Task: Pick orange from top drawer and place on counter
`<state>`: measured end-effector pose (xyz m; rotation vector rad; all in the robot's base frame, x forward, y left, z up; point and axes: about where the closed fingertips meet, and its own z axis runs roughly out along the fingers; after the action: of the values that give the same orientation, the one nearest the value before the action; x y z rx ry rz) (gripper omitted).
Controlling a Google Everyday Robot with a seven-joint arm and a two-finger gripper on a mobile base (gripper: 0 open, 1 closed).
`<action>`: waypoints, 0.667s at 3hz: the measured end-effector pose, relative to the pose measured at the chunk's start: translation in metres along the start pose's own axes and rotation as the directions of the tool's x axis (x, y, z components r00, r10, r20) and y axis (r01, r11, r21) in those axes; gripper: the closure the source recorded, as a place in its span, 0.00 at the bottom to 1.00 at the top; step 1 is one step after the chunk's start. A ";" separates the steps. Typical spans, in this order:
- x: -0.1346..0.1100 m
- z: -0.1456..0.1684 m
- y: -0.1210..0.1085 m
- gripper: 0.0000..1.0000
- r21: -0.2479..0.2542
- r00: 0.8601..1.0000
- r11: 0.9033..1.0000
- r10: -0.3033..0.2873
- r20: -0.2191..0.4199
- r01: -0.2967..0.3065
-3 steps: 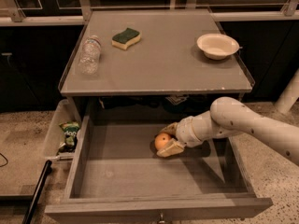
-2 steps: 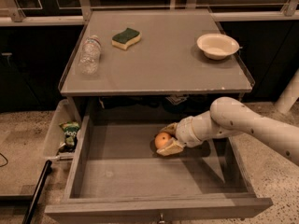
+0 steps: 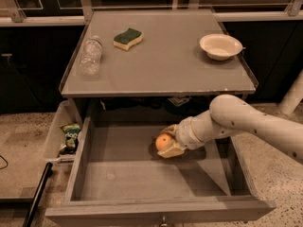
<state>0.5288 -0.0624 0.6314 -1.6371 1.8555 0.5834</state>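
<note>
The orange sits in the open drawer, towards its back and right of the middle, clasped by the gripper. One finger is above it and one below. Whether the orange touches the drawer floor cannot be told. Nothing else shows in the drawer.

Above, the counter carries a white bowl at back right, a green and yellow sponge at back left and a clear bottle lying on its side by the left rim. Its label cannot be read.

Left of the drawer, a clear bin holds a green bag whose print is unreadable.

The white arm reaches in from the right, angled down under the counter's front edge.
</note>
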 end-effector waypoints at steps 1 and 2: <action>-0.023 -0.024 0.006 1.00 -0.001 0.999 1.000 -0.027 -0.038 0.027; -0.052 -0.062 0.007 1.00 0.016 0.996 0.998 -0.061 -0.062 0.062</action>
<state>0.5162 -0.0649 0.7111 -1.7120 1.8418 0.4940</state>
